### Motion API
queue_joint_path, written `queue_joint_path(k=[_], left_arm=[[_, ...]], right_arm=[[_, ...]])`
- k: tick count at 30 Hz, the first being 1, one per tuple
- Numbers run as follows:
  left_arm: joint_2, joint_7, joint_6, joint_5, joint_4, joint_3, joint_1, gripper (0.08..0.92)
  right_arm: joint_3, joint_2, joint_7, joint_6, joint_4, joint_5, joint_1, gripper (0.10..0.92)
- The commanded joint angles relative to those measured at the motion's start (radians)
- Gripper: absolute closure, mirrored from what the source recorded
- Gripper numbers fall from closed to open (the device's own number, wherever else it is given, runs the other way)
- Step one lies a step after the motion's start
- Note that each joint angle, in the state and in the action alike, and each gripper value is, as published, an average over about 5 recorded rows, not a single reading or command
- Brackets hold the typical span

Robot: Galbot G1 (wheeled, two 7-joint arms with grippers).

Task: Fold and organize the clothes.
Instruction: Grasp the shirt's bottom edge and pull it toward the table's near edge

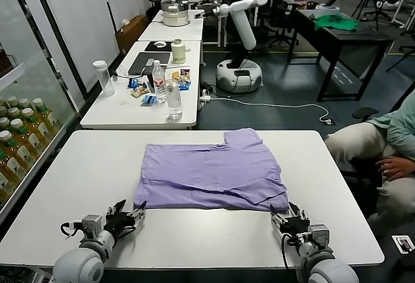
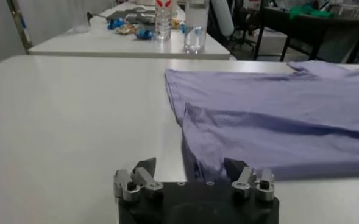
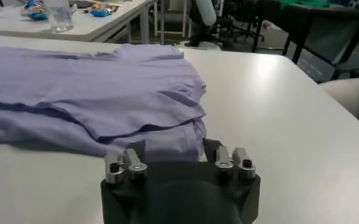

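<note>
The lavender T-shirt (image 1: 214, 172) lies partly folded on the white table (image 1: 78, 185), one sleeve pointing to the far side; no graphic shows. My left gripper (image 1: 133, 217) is open at the shirt's near left corner; in the left wrist view (image 2: 191, 170) that corner (image 2: 200, 161) lies between its spread fingers. My right gripper (image 1: 283, 217) is open at the near right corner; in the right wrist view (image 3: 173, 149) the shirt's folded edge (image 3: 173, 137) reaches in between its fingers. Neither gripper is closed on the cloth.
A second table (image 1: 117, 111) behind carries water bottles (image 1: 173, 98), a laptop and snacks. A seated person (image 1: 382, 156) is close to the table's right side. A shelf of drink bottles (image 1: 16, 147) stands at the left. A green garment (image 1: 337, 22) lies far off.
</note>
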Motion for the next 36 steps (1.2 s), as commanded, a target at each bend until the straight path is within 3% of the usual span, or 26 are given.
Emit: queue_joint_path(k=[1,11,19,27,32,36], left_arm=[[-0.017,-0.010,0.027,0.002,0.007,0.016,0.012,0.425],[-0.010,-0.001,0.018,0.013,-0.048,-0.005,0.053,0.711],[0.077,0.012,-0.048,0.056,-0.229,-0.161,0.369,0.900],[0.076,0.017,-0.084,0.094,-0.252,-0.238,0.507,0.905],[0.045,0.014,-0.084,0.118,-0.275,-0.253,0.439,0.882],[0.004,0.030,-0.074,0.118,-0.335,-0.294,0.361,0.785]], right_arm=[[0.001,0.003,0.008,-0.004,-0.022,0.020,0.001,0.652],[0.034,-0.034,-0.001,-0.011,0.078,0.029,-0.058,0.899],[0.145,-0.086,0.000,-0.014,0.306,0.001,-0.327,0.910],[0.103,-0.068,0.001,-0.009,0.359,-0.076,-0.460,0.910],[0.126,-0.065,-0.002,-0.007,0.377,-0.089,-0.437,0.836],[0.178,-0.066,-0.009,-0.026,0.437,-0.055,-0.374,0.724]])
